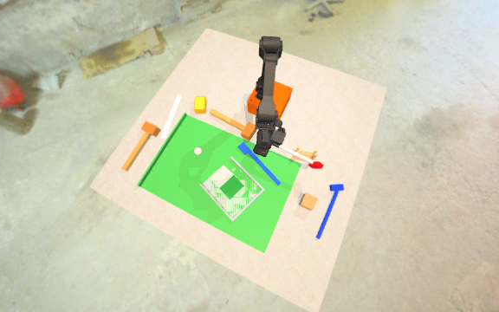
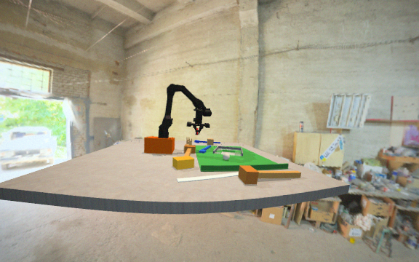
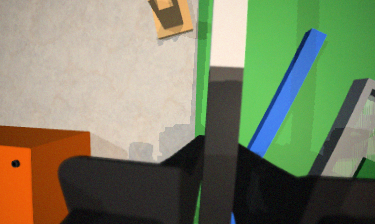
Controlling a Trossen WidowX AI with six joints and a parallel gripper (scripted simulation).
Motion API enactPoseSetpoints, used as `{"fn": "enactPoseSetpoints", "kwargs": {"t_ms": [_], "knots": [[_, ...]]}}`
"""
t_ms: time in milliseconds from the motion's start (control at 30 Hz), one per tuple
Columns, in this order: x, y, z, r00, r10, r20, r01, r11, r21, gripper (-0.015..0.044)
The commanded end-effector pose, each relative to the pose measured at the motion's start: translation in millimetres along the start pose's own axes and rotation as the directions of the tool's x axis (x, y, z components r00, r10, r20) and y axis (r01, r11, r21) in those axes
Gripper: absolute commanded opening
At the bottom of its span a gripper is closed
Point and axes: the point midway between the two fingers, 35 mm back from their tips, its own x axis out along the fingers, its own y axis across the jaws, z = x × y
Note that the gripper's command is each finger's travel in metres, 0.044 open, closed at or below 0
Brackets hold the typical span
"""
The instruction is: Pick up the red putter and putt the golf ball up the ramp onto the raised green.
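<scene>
The red putter, with a red head, white shaft (image 1: 294, 153) (image 3: 229, 35) and dark grip, is held above the table. My gripper (image 1: 270, 145) (image 2: 197, 132) (image 3: 213, 142) is shut on its dark grip, above the near-base edge of the green mat (image 1: 249, 234) (image 2: 253, 160). The red head (image 1: 315, 165) points away to the right in the top view. The white golf ball (image 1: 197, 151) (image 2: 225, 156) rests on the mat, left of the ramp. The ramp has a grey frame (image 1: 263, 189) (image 3: 344, 112) around a dark green square (image 1: 232, 187) (image 3: 372, 170).
A blue club (image 1: 267, 169) (image 3: 288, 90) lies on the mat between gripper and ramp. A wooden rack (image 1: 305, 155) (image 3: 173, 25) stands beside the mat. An orange-headed mallet (image 1: 228, 119), yellow block (image 1: 200, 104), tan block (image 1: 308, 201) and second blue club (image 1: 327, 214) lie around it.
</scene>
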Motion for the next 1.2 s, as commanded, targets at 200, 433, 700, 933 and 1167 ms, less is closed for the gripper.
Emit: {"fn": "enactPoseSetpoints", "kwargs": {"t_ms": [200,433,700,933,1167], "knots": [[-17,-18,-50,0.999,-0.042,-0.027,0.048,0.959,0.279,0.0000],[-27,-25,-87,0.996,-0.061,-0.062,0.083,0.883,0.461,0.0000],[-40,-27,-127,0.991,-0.080,-0.105,0.129,0.755,0.643,0.0000],[-51,-24,-161,0.986,-0.089,-0.143,0.167,0.611,0.774,0.0000],[-61,-17,-196,0.981,-0.085,-0.177,0.196,0.444,0.874,0.0000]]}}
